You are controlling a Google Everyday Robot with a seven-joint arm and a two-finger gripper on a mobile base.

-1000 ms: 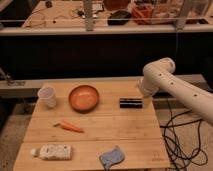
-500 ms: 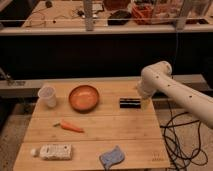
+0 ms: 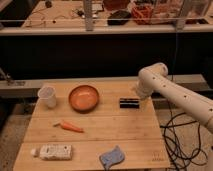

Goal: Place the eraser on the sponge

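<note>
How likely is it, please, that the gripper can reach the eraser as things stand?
Probably yes: the gripper sits close beside the eraser, nothing lies between them, and the orange bowl stands apart on the eraser's far side.

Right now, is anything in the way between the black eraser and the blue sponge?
Nothing visible does. The tool sits close beside the eraser, and only bare table lies from there to the sponge at the near edge. The carrot lies off to the side.
</note>
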